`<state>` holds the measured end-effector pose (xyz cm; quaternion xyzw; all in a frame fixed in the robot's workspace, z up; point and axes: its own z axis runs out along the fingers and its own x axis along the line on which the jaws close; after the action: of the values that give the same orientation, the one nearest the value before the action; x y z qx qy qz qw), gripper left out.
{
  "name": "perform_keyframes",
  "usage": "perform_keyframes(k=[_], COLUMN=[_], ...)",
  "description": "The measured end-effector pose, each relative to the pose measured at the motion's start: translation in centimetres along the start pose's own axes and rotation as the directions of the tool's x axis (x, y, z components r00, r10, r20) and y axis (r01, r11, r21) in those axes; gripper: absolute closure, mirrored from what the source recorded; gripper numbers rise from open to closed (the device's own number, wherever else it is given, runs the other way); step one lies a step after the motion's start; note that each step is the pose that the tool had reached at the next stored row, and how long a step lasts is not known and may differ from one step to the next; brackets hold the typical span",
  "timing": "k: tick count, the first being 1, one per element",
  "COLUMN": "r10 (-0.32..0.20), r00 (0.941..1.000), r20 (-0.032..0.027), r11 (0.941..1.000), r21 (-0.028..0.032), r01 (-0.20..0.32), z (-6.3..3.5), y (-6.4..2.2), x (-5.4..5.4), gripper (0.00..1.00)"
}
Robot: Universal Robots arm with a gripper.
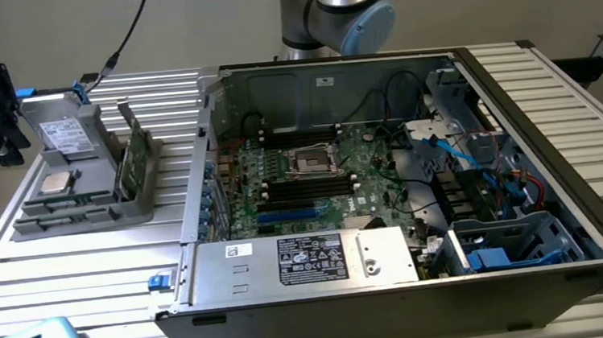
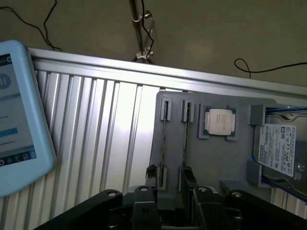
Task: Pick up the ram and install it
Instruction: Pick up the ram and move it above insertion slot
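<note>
A gray tray [image 2: 216, 163] is seen lying on a ribbed metal bench [image 2: 96, 143]. The ram [image 2: 164, 141] is held on edge in a narrow slot of the tray, and a second stick [image 2: 185, 141] is held in the slot just beside it. A square silver processor [image 2: 219, 120] is set in the tray next to the second stick, with a hard drive [image 2: 280, 153] beyond it. The black fingers [image 2: 151, 176] are held apart over one end of the tray's slots, with nothing gripped; they are well clear of the ram, and nothing lies between them. A blue-cased tablet [image 2: 19, 120] is lying on the bench well apart from the tray. In the exterior view, an open computer case [image 1: 397, 290] is seen standing beside the tray.
</note>
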<state>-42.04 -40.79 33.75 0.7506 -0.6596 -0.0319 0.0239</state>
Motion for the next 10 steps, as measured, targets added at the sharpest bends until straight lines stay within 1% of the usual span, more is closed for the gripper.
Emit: perform_keyframes(k=[1,4,10], r10=[0.000,0.000,0.000], r00=[1.0000,1.0000,1.0000], r20=[0.0000,0.0001,0.0014], r11=[1.0000,1.0000,1.0000], r21=[0.0000,0.0001,0.0001], r01=[0.000,0.000,0.000], z=[0.00,0.08,1.13], y=[0.00,-0.01,-0.09], x=[0.0,0.0,0.0], gripper=[0.63,0.63,0.63])
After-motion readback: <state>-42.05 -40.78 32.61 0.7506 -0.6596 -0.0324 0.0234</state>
